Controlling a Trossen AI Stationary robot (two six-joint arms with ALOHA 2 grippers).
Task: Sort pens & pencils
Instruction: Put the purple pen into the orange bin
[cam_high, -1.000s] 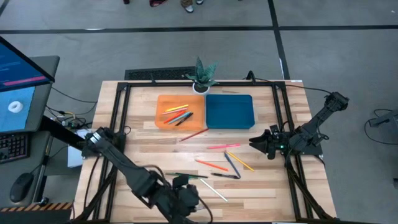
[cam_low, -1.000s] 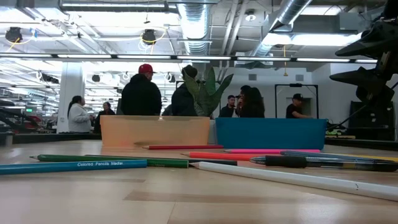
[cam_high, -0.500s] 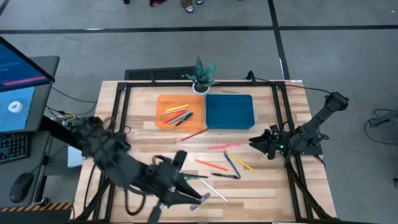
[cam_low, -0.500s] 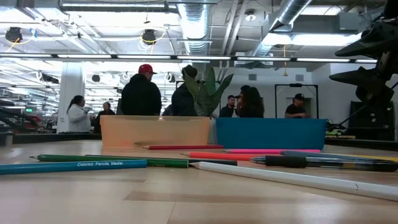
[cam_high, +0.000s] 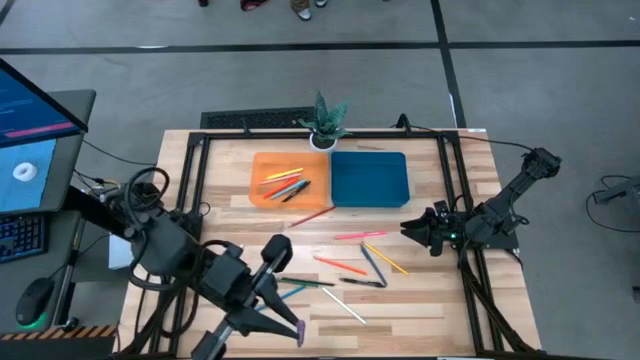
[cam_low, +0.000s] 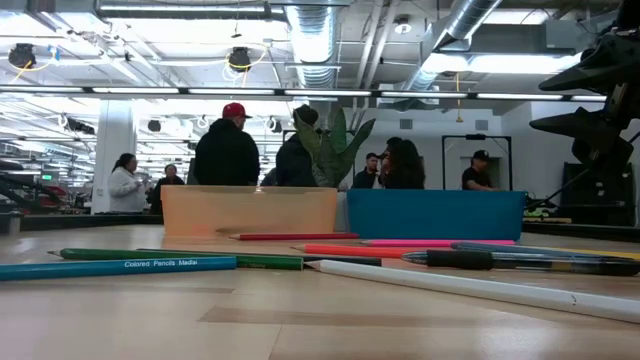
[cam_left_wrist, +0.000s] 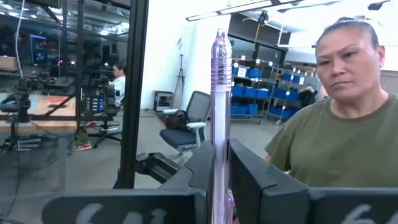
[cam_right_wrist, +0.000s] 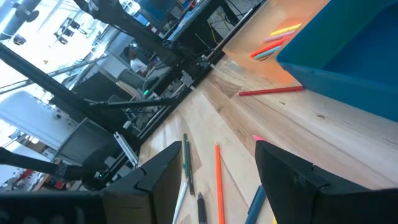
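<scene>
Change: the left arm swings from the near edge of the table, where it was bent low a second ago, almost straight up; its claw (cam_high: 285, 325) now points at the loose sticks with a purple pen (cam_left_wrist: 221, 112) in it.
Meaning for the task: one pen appears to be picked and ready to carry; the sorting is judged barely half done, since many sticks still lie loose.
Left claw: clamped on the purple pen, fingers (cam_left_wrist: 245, 171) close together with the pen standing up between them.
Right claw (cam_high: 412, 229): parked off to the far side of the loose sticks from the left claw, fingers (cam_right_wrist: 292, 171) apart, holding nothing.
Loose sticks: a green pencil (cam_high: 300, 283) and a white one (cam_high: 343, 305) lie just ahead of the left claw; orange, pink, yellow and black ones lie farther on.
Orange tray (cam_high: 258, 180): beyond the left claw, already holding several sticks.
Blue tray (cam_high: 370, 178): beside the orange one, nothing visible in it.
Room: a person in a green shirt (cam_left_wrist: 329, 143) faces the left wrist camera.
</scene>
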